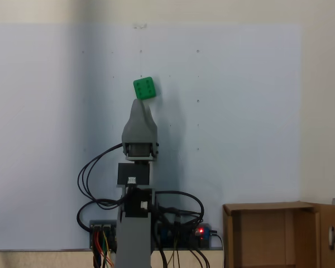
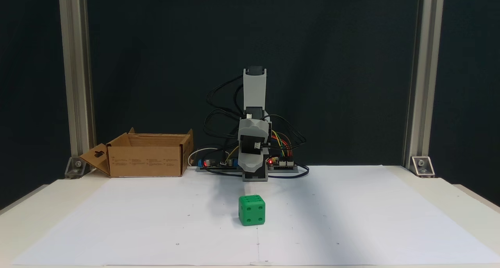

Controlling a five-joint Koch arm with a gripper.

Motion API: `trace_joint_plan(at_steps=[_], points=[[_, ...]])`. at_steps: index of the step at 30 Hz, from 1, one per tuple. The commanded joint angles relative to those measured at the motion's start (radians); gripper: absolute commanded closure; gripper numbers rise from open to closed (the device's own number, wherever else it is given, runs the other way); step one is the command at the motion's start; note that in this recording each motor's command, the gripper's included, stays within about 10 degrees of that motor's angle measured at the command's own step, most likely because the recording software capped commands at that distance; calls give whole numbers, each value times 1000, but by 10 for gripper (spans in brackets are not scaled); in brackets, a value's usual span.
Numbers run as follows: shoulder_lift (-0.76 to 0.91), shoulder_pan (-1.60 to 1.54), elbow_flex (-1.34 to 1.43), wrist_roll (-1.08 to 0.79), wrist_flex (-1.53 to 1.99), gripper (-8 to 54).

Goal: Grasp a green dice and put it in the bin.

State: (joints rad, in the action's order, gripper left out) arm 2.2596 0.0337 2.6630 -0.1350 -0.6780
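The grey plastic fingers (image 1: pixel 139 106) of the small hobby arm point toward the small bright green dice with rounded edges and darker pips (image 1: pixel 144 88), and in the fixed view from above their tapered tip ends just short of the cube's lower left corner; whether it touches cannot be told from that angle. In the front fixed view the fingers (image 2: pixel 253 170) hang low in front of the arm's base, above the surface, and the green dice (image 2: pixel 252 209) sits on the sheet nearer the camera, in front of them and clear of them, resting flat with a four-pip face toward the lens. Both jaws line up one behind the other in the view from above, but the front view shows them one above the other, partly open; nothing shows between them. The dice lies on the large white paper sheet (image 2: pixel 351 221) that covers the pale tabletop (image 2: pixel 468 197). The brown cardboard box with upright flaps (image 2: pixel 146 154) stands well apart from the fingers, to their left in the front view, level with the arm's base at the back edge of the sheet; in the view from above the same box (image 1: pixel 279 234) sits at the lower right, open at the top. Black and coloured cables (image 2: pixel 218 115) loop around the upright grey arm, and a small red light (image 1: pixel 200 231) glows on the circuit board beside its base.
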Motion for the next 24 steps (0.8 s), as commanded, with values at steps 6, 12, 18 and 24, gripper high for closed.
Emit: trace_joint_plan(at_steps=[6,12,18,24], points=[[103,-3,175,-26,-175,15],[104,-21,175,-18,-175,32],[106,-5,-69,67,121,27],[107,17,-222,104,371,26]])
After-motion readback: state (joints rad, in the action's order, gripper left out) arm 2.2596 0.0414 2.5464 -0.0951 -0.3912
